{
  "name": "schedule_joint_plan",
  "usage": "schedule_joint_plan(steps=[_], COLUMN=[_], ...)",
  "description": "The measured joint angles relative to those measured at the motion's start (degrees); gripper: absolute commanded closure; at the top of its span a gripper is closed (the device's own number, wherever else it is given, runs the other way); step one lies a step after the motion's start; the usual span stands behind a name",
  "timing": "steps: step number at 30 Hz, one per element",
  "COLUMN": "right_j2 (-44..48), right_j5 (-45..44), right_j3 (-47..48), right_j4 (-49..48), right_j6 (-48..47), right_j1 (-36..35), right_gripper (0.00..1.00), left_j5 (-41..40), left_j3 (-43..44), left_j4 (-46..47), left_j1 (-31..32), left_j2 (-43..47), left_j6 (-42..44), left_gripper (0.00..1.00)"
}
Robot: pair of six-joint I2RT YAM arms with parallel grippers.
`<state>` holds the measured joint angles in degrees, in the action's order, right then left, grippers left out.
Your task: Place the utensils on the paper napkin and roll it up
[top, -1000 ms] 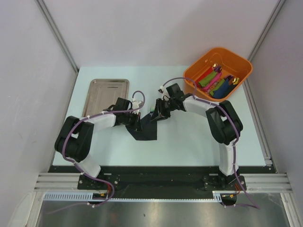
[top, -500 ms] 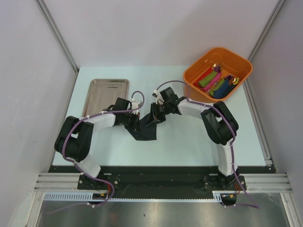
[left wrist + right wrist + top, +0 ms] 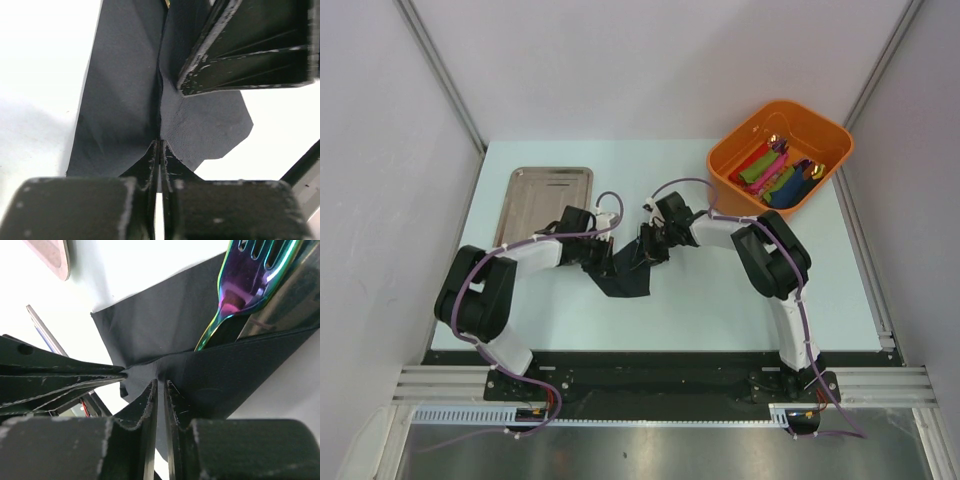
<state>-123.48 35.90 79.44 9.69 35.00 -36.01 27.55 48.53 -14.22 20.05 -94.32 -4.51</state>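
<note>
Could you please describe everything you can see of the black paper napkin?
The paper napkin is thin, matte black and creased, with one fold covering the handle of an iridescent fork. It lies on the table between the arms. The left gripper and right gripper each pinch a raised fold from opposite sides.

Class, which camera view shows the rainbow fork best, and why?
Right wrist view: the fork shows tines and neck clearly, close up, against the black napkin. From the top it cannot be made out; the left wrist view shows napkin, no clear fork.
</note>
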Motion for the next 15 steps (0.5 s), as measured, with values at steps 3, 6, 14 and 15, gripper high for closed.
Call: schedule_joint_plan(steps=[3,6,14,15], right_j2=[-0.52,-0.72,-0.92,-0.96], right_j5=[-0.13,-0.13,-0.26,-0.20], right_j3=[0.00,0.00,0.00,0.00], right_j4=[-0.61,-0.74,-0.59,-0.61], right_j6=[0.33,0.55,1.09,1.27], right_j1=[-0.04,-0.04,0.00,0.02], right_gripper=[0.89,0.92,0.98,0.98], left_j5=[1.81,3.37,8.79,9.22], left_j3=[-0.44,-1.90,-4.52,-4.55], left_j4=[0.52,1.64,7.41,8.41], left_j1=[-1.14,-2.54,-1.92,-1.31], left_j2=[0.52,2.58,11.87,11.69], left_j6=[-0.09,-0.68,-4.50,-5.27], left_gripper=[0.76,0.71,0.73,0.74])
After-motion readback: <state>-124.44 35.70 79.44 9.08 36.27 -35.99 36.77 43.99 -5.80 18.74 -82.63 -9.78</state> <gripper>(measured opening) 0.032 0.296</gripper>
